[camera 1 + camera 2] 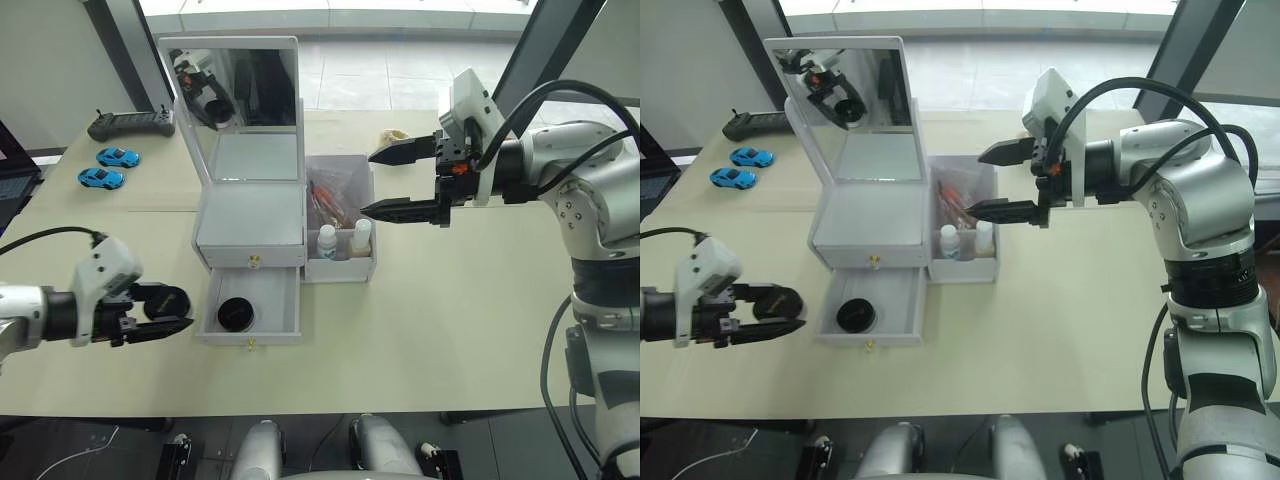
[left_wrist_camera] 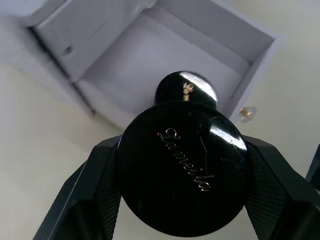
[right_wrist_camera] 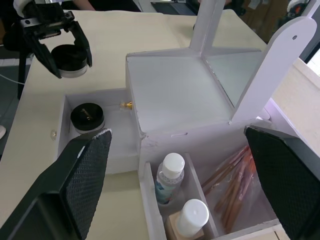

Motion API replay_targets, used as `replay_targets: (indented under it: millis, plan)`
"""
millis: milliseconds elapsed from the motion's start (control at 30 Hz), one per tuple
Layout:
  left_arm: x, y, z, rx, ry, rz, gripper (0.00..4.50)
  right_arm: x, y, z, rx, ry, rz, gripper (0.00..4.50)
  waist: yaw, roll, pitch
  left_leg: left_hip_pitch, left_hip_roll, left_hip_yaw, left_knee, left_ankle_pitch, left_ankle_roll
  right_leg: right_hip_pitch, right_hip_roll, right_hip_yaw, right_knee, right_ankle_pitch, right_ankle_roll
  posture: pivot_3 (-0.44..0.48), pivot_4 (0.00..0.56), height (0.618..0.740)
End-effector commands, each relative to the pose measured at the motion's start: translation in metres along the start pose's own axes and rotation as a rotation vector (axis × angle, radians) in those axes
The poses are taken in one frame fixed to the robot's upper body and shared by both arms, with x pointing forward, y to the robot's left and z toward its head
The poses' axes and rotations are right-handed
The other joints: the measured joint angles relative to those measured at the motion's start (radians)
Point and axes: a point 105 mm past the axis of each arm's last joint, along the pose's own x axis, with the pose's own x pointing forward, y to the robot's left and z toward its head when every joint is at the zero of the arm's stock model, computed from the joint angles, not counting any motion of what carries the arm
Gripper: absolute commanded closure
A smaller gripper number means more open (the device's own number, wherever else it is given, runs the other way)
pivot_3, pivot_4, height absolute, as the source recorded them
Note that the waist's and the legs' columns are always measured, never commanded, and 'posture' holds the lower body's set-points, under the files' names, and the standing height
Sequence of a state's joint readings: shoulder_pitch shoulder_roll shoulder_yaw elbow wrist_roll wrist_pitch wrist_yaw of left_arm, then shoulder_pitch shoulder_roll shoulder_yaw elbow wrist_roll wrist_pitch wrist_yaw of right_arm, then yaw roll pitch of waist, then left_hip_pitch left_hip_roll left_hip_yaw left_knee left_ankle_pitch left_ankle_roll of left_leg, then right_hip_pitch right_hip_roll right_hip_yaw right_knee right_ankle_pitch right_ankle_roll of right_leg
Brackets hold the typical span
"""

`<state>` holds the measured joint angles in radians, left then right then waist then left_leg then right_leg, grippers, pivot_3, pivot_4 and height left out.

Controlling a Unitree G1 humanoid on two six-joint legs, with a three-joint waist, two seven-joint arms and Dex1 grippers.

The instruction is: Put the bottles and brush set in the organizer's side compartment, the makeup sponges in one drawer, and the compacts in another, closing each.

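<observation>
Left gripper (image 1: 165, 325) closed on second compact (image 1: 165, 301), held well above the table, near the open lower drawer (image 1: 270, 320) on its left side. First compact (image 1: 235, 314) already in that drawer, toward the front left. Upper drawer (image 1: 250, 243) shut. Bottles — slim one (image 3: 169, 176) and peach one (image 3: 190, 220) — upright in side bin (image 1: 368, 262), brush pouch (image 3: 235, 182) leaning behind them. Right gripper (image 1: 400, 180) spread wide, empty, hovering above the side bin. Sponges out of sight; probably in the shut upper drawer, not verifiable. Step in hand, by judgement: carry compact over the drawer's side wall, lower onto bare floor beside the first compact — not on top of it — release, then push drawer shut by its front. Worth keeping lift high enough to clear the wall. Left wrist view gives script lettering on the held lid and the drawer's gold knob (image 2: 246, 113); right wrist view gives the side bin's contents from above, and the held compact's white side.
</observation>
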<state>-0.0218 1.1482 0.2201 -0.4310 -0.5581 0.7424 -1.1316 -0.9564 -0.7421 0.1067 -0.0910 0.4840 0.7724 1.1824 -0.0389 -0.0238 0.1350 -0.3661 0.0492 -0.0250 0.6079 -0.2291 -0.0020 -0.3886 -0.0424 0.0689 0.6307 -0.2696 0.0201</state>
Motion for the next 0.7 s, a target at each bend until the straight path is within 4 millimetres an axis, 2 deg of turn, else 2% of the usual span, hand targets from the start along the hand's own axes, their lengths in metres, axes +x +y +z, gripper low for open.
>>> replay_targets:
  millis: [33,133,300,400,567,700]
  plan:
    - [0.018,-0.006,0.022,0.094,-0.032,-0.064,1.57,-0.01,0.002,0.009,-0.02,-0.02,-0.041,0.0,-0.001,0.0,0.0,-0.001,0.0,0.0,0.001,0.0,0.0,0.0,0.0,0.0,0.0,0.001,0.001,0.0,0.15,0.74]
    - [0.033,-0.003,0.036,0.148,-0.067,-0.083,1.57,-0.015,0.006,0.008,-0.007,-0.013,-0.058,0.0,-0.005,0.0,0.0,-0.001,0.0,-0.001,0.001,0.0,0.0,0.0,0.002,0.001,0.0,0.001,0.002,0.0,0.15,0.74]
    - [0.054,-0.003,0.039,0.181,-0.062,-0.128,1.57,-0.021,0.01,0.005,0.008,-0.002,-0.094,0.0,-0.007,0.0,0.0,-0.001,0.0,-0.001,0.002,0.0,0.0,0.0,0.004,0.002,0.0,0.001,0.002,0.0,0.15,0.74]
    - [0.062,-0.002,0.035,0.223,-0.037,-0.131,1.57,-0.025,0.01,0.005,0.01,0.001,-0.121,0.0,-0.006,0.0,0.0,-0.001,0.0,-0.001,0.002,0.0,0.0,0.0,0.004,0.002,0.0,0.001,0.003,0.0,0.15,0.74]
    - [0.073,0.007,0.046,0.256,-0.075,-0.095,1.57,-0.029,0.011,0.003,0.016,0.014,-0.141,0.0,-0.001,0.0,0.0,-0.002,0.0,-0.002,0.003,0.0,0.0,0.0,0.004,0.002,0.0,0.001,0.003,0.0,0.15,0.74]
    - [0.08,0.007,0.05,0.266,-0.088,-0.117,1.57,-0.031,0.009,0.003,0.012,0.016,-0.169,0.0,-0.005,-0.001,0.0,-0.002,0.0,-0.001,0.003,0.0,0.0,0.0,0.004,0.002,0.0,0.001,0.003,0.0,0.15,0.74]
